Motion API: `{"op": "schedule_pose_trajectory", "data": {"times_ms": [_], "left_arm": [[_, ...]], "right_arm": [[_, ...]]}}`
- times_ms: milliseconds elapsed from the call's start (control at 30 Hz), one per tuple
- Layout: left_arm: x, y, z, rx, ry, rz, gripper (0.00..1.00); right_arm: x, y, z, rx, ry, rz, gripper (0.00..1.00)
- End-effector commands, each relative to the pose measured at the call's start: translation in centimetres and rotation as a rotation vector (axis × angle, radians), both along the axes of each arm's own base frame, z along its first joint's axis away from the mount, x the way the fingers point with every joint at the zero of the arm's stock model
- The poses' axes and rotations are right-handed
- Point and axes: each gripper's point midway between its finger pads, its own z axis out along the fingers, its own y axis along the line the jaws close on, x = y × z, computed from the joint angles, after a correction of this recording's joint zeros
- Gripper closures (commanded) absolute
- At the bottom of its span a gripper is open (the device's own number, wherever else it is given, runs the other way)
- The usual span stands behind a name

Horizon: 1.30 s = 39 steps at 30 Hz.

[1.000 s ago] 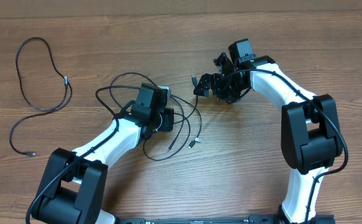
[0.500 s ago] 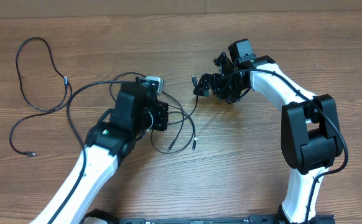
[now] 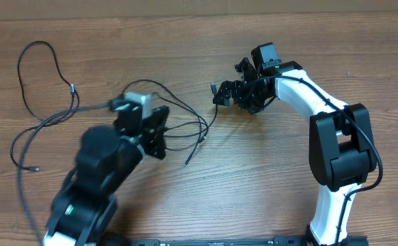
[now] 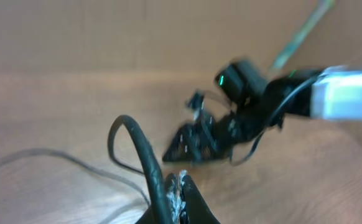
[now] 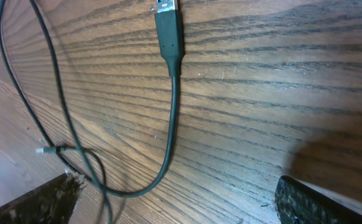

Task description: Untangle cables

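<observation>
Raised left gripper (image 4: 176,186) pinches a cable (image 4: 139,142); right gripper (image 3: 225,93) gapes.

The desk (image 3: 267,184) is brown wood, matt, with a plainly ridged grain. The cables (image 5: 173,112) look like smooth black rubber with a faint sheen, and 1 plug (image 5: 170,37) ends in bright metal. The arm shells (image 3: 301,89) are glossy white plastic.
</observation>
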Motion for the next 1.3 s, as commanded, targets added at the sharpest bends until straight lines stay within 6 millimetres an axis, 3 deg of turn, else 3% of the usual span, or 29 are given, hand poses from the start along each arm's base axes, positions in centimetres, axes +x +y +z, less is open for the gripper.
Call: {"op": "schedule_pose_trajectory", "data": {"times_ms": [0,133,233,500,633,1000,1267], "left_arm": [[-1.4,2.1,4.0,-0.033,-0.124,0.085,0.96],[-3.3,4.5,6.0,-0.051,-0.203,0.173,0.96],[-4.1,6.9,6.4,-0.041,-0.224,0.280,0.96],[-4.8,12.3,1.1,0.074,-0.032,0.577,0.96],[-5.6,14.7,-0.3,0.158,0.012,0.693,0.96],[-6.6,16.6,-4.2,0.311,0.121,0.773,0.95],[-5.7,15.4,-10.9,0.241,0.275,0.787,0.90]], "right_arm": [[0.6,0.6,0.7,0.015,-0.021,0.007,0.00],[0.6,0.6,0.7,0.016,-0.021,0.007,0.00],[0.6,0.6,0.7,0.016,-0.021,0.007,0.00],[0.6,0.6,0.7,0.015,-0.021,0.007,0.00],[0.6,0.6,0.7,0.015,-0.021,0.007,0.00],[0.9,0.7,0.8,0.019,-0.035,0.008,0.00],[1.0,0.7,0.8,0.021,-0.042,0.008,0.00]]}}
